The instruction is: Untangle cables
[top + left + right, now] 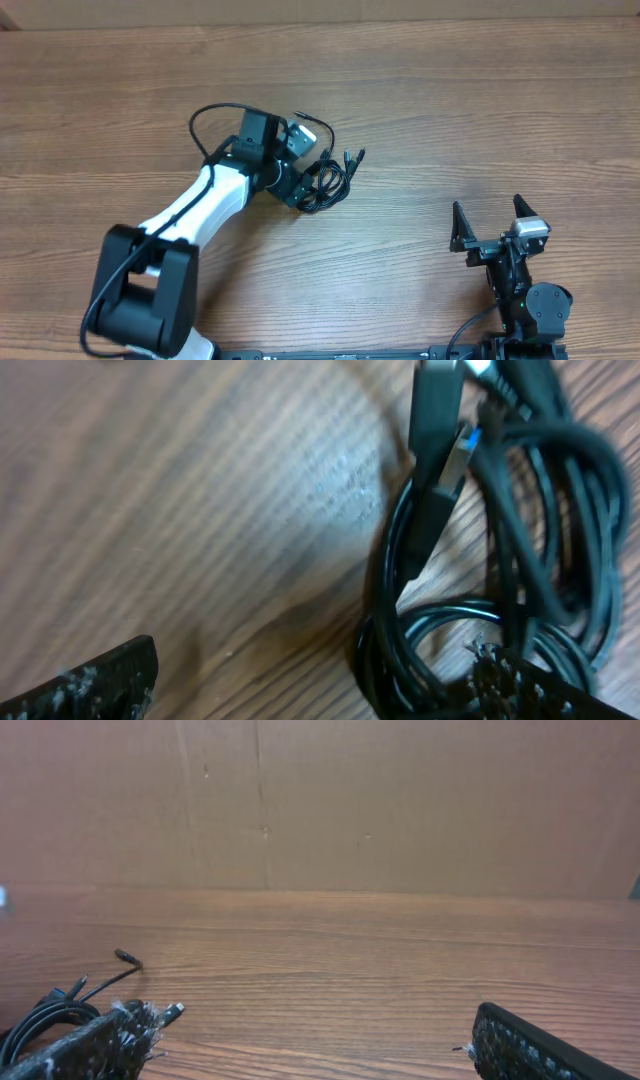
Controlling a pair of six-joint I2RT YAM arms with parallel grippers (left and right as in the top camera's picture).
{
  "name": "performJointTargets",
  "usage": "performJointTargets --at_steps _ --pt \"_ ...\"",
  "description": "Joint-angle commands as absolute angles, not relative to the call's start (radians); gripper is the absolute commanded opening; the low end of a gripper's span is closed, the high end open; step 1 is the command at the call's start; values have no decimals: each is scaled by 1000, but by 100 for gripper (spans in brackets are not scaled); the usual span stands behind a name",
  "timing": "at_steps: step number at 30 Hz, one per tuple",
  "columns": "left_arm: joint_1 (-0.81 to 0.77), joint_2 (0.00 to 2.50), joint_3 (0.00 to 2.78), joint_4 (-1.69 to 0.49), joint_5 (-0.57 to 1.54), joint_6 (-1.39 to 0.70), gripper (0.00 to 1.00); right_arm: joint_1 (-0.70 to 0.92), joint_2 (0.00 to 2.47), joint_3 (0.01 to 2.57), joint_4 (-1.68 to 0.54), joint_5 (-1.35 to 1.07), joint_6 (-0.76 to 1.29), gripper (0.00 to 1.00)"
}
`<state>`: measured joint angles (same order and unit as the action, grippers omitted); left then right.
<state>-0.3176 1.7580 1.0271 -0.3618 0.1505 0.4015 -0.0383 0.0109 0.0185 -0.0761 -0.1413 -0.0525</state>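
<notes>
Left pincer (pixel 315 660) is spread wide, gripping nothing. The cables (pixel 328 182) sit knotted just above centre of the tabletop (pixel 450 100), lying diagonally with plug ends pointing upper right. Right pincer (pixel 488 208) is released too, lower right.

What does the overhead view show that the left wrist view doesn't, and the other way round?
Only overhead: the left arm reaching to the cables, and the right gripper standing well apart from them, jaws open. Only left wrist: a close look at a plug with a bluish tip lying across the coils. Both: the black cables looped together in one bundle on the wooden table.
</notes>
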Motion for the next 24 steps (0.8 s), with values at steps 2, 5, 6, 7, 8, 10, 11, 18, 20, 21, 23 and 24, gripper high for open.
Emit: performJointTargets --at_steps 2,5,6,7,8,10,11,18,20,21,23,24 --pt "-329 1820 1031 -324 173 448 100 -33 3 8 -73 -133 -54 100" --pt "-329 1824 1031 -302 173 448 100 -33 3 8 -73 -133 -54 100" --pt "-329 1825 1031 -297 173 448 100 -33 3 8 -73 -133 -54 100" --pt "-329 1826 1031 -290 173 448 100 -33 3 8 -73 -133 -54 100" --pt "-330 1826 1031 -286 172 448 100 -33 3 8 -73 -133 -54 100" --pt "-331 1828 1031 -275 172 446 100 -33 3 8 -73 -133 -54 100" --pt "-331 1828 1031 -271 169 443 100 -33 3 8 -73 -133 -54 100" --pt "-341 1835 1031 -245 169 437 100 -33 3 8 -73 -133 -54 100" --pt "-344 1843 1031 -233 169 430 100 -33 3 8 -73 -133 -54 100" --pt "-345 1846 1031 -231 169 430 100 -33 3 8 -73 -133 -54 100" --pt "-349 1855 1031 -222 170 421 100 -33 3 8 -73 -133 -54 100" --pt "-349 1857 1031 -217 170 418 100 -33 3 8 -73 -133 -54 100"
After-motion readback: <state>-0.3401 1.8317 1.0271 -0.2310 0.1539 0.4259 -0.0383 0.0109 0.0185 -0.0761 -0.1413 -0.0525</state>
